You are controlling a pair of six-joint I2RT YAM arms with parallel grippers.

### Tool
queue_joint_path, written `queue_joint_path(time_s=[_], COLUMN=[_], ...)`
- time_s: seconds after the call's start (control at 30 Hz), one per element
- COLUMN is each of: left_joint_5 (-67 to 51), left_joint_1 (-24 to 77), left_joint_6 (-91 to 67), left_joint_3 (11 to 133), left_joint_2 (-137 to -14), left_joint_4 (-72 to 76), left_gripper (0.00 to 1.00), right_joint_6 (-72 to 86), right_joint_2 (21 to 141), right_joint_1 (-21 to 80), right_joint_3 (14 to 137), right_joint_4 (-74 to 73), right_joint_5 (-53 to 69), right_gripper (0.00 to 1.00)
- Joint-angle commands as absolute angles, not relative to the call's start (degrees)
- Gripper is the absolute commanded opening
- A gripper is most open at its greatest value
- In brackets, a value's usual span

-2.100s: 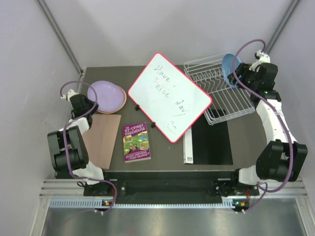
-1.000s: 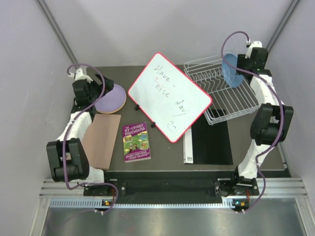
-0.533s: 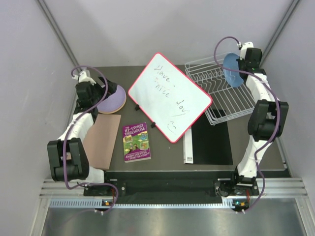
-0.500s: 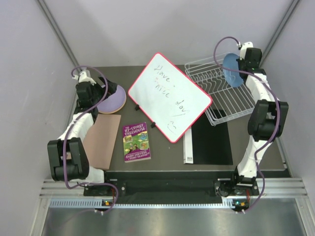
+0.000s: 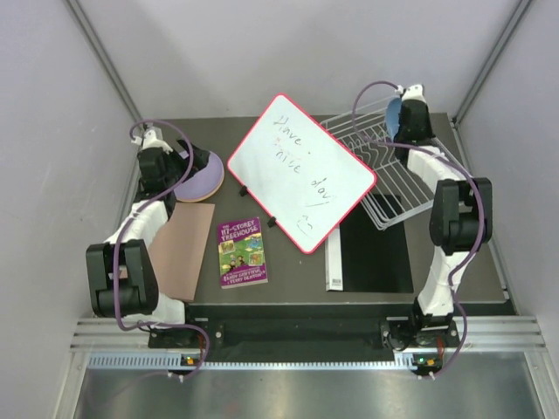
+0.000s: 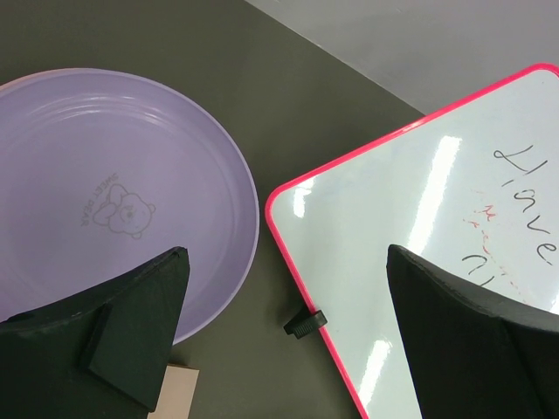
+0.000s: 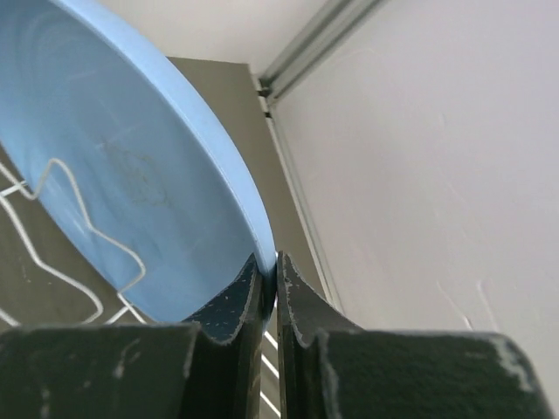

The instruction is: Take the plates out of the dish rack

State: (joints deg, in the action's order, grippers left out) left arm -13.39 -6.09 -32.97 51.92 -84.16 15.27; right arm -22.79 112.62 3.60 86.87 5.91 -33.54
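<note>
Over the dish rack (image 5: 410,188), the right pincer (image 7: 276,288) grips the rim of the light blue plate (image 7: 113,183); a straight lift should free it without snagging. Left pincer (image 6: 284,262) gapes wide above the lilac plate (image 6: 105,192).

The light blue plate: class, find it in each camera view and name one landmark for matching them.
Top external: light blue plate upper right, on edge over the dish rack, at the right gripper.
Left wrist: not in view.
Right wrist: fills the upper left, rim pinched between the fingers.
Shared landmark: the white rack wires, crossing the plate in the right wrist view.
</note>
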Motion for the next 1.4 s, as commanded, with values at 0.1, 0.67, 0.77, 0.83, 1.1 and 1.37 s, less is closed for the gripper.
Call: queue_joint_path(time_s=[0.1, 0.67, 0.77, 0.83, 1.1, 1.37], left_joint_5=[-12.6, -14.4, -23.2, -28.3, -29.6, -26.8], left_joint_1=[-5.3, -2.6, -2.3, -2.3, 4.1, 12.3], left_joint_6=[-32.4, -32.3, -35.1, -39.4, -39.6, -35.7], left_joint_3=[51.9, 52.8, 53.0, 53.1, 54.2, 56.3], left_joint_2=[-82.5, -79.0, -79.1, -79.9, -78.1, -78.9], left_joint_4=[17.1, 16.2, 21.3, 27.6, 33.5, 35.8], left_gripper=[0.99, 0.99, 0.99, 0.99, 0.99, 0.99], right_joint_6=[-23.8, -15.8, -4.2, 2.8, 13.0, 16.0], right_joint_2=[103.1, 85.1, 80.2, 77.3, 68.0, 67.8], right_joint_1=[5.8, 6.9, 6.9, 6.9, 8.0, 13.1], right_joint_3=[78.8, 73.5, 77.9, 80.4, 74.6, 71.0], right_joint_4=[27.7, 14.8, -4.5, -10.3, -13.7, -12.1], right_joint_5=[-48.8, -47.5, -33.3, -23.0, 2.3, 9.4], right_gripper=[0.0, 0.0, 0.0, 0.0, 0.0, 0.0])
